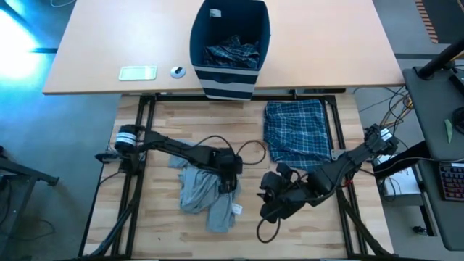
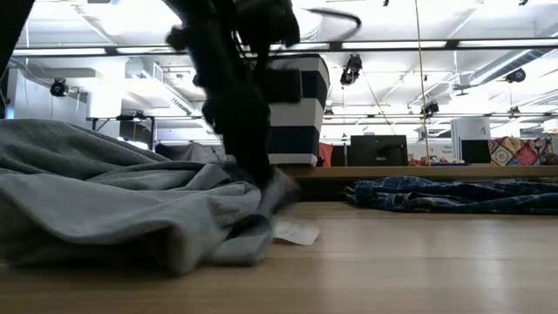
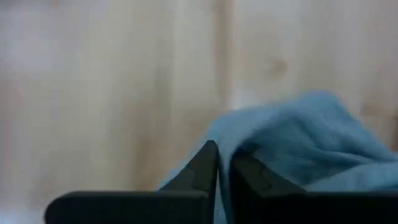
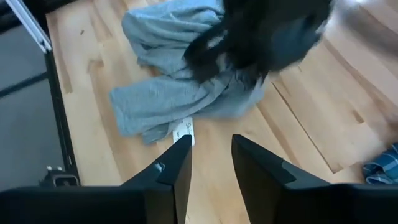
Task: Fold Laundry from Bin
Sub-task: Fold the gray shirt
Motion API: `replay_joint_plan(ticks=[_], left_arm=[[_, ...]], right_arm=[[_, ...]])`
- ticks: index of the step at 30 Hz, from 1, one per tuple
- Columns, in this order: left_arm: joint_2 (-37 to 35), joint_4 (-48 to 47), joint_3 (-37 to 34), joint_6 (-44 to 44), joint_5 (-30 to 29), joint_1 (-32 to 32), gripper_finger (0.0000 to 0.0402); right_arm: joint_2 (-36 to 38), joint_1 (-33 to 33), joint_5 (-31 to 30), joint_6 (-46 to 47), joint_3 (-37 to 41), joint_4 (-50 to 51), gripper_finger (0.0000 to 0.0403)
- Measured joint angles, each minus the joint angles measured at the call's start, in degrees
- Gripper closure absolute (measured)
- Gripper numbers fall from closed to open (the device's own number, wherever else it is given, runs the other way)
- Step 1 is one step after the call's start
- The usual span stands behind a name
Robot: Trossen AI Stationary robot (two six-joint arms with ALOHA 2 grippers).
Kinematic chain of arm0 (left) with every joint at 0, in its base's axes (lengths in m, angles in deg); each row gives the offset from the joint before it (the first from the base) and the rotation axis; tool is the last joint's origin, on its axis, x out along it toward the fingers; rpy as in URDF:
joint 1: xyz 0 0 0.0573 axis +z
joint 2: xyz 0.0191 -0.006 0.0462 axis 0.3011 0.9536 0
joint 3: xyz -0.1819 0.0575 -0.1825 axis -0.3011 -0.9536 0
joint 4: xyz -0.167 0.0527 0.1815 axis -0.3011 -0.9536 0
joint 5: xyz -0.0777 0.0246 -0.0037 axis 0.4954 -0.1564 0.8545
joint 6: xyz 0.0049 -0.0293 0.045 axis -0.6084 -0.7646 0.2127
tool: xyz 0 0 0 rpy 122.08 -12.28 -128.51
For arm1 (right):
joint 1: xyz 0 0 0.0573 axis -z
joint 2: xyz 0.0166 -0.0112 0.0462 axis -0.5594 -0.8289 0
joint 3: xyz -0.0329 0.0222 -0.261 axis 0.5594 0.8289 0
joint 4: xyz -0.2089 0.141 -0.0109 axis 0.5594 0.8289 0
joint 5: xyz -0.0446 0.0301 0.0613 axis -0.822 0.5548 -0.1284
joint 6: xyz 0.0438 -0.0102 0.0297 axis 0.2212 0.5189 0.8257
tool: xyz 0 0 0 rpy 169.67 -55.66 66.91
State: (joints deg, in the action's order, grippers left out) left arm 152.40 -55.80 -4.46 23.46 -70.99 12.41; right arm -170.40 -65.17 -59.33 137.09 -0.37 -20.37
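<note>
Left gripper (image 1: 230,174) clamped on the grey T-shirt (image 1: 197,190) (crumpled, well short of the bin (image 1: 230,43)); right gripper (image 4: 211,155), fingers slightly apart beside it, should take an opposite edge

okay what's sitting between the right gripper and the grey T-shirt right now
Nothing. In the right wrist view only bare wooden tabletop separates the right gripper from the grey T-shirt.
</note>
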Motion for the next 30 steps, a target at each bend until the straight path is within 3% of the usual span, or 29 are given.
replay_joint_plan(ticks=[5, 9, 16, 22, 26, 30], left_arm=[[-9.42, -16.75, 9.30, -0.13, -10.15, 0.14, 0.0401], [-17.97, -26.17, 18.91, -2.41, -14.52, 0.14, 0.0401], [-28.63, -33.78, 29.78, -7.44, -19.61, -2.79, 0.0401], [-34.00, -34.16, 24.77, -10.80, -19.70, -10.27, 0.0401], [-33.86, -32.14, 16.88, -17.12, -16.05, -17.66, 0.0402], [-30.98, -22.59, 7.13, -24.26, -14.24, -25.08, 0.0402]], right_arm=[[0.02, -0.52, -2.80, -1.32, 0.04, 3.25, 0.0269], [0.51, -0.57, -6.50, -4.77, 0.09, 3.80, 0.0243], [3.23, 1.29, -13.28, -10.61, 0.09, 3.76, 0.0200], [2.45, 4.27, -11.52, -13.37, 1.65, 2.70, 0.0195], [1.83, 7.85, -3.50, -19.05, 4.85, -3.99, 0.0194], [1.72, 12.47, 5.50, -31.56, 8.20, -13.18, 0.0194]])
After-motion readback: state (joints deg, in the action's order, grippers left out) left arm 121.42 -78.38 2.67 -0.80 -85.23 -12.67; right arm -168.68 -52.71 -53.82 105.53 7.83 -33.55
